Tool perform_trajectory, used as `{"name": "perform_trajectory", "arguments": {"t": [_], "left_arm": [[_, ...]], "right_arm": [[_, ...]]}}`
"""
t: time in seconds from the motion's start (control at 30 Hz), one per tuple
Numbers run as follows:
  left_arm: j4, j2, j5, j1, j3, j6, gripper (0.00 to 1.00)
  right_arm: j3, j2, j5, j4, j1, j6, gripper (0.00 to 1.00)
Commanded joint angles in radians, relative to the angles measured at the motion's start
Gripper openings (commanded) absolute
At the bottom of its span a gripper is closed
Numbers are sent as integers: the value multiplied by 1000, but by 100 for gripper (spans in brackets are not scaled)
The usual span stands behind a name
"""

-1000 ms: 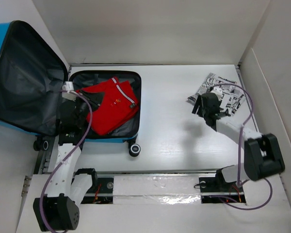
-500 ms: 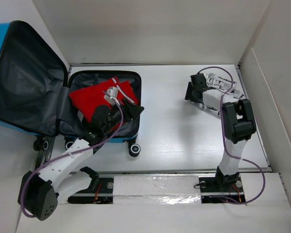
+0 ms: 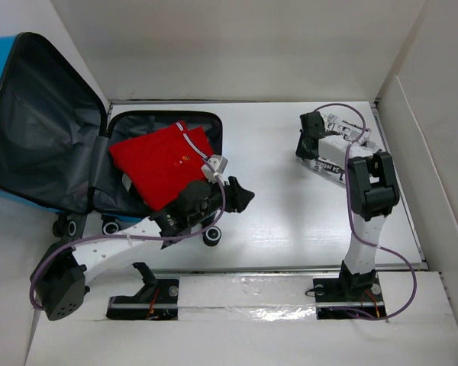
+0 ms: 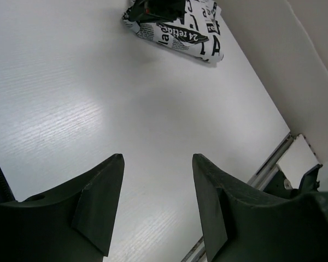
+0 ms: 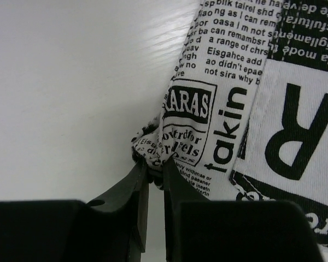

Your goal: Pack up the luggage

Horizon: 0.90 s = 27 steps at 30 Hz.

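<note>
The luggage (image 3: 0, 69), a blue suitcase, lies open at the left with its grey-lined lid up. A red garment (image 3: 156, 164) rests in the lower shell. My left gripper (image 3: 243, 197) hovers just right of the suitcase, over bare table. It is open with nothing between its fingers (image 4: 157, 158). At the far right lies a folded newspaper-print cloth (image 3: 328, 162), also seen in the left wrist view (image 4: 191, 35). My right gripper (image 3: 309, 130) is at the cloth's left end. It is shut on a bunched corner of the cloth (image 5: 251, 109), which is pinched between the fingertips (image 5: 154, 164).
A black suitcase wheel (image 3: 212, 235) sticks out toward the near edge. White walls enclose the table, with an angled panel (image 3: 435, 168) on the right. A metal rail (image 3: 244, 290) runs along the near edge between the arm bases.
My left gripper opened, left the red garment in the suitcase and swung right over the table. My right gripper closed on the corner of the print cloth.
</note>
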Motion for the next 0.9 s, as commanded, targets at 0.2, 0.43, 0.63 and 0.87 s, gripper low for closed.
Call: {"name": "perform_trajectory", "arguments": {"t": [0.2,0.43,0.63,0.87], "left_arm": [[25,28,-118,1,17,5,61],[62,109,-179,-8,39,-32,68],[33,331,-254,-46,222,-40,60],[78,655,-176,-46,473,-96,0]], "right_arm": [[184,68,-339,168,153,186,26],[43,-65,-474,464,104,323,78],[-199,-345,-516,545,-3,242,69],[-566,-799,-266,493,-77,108,0]]}}
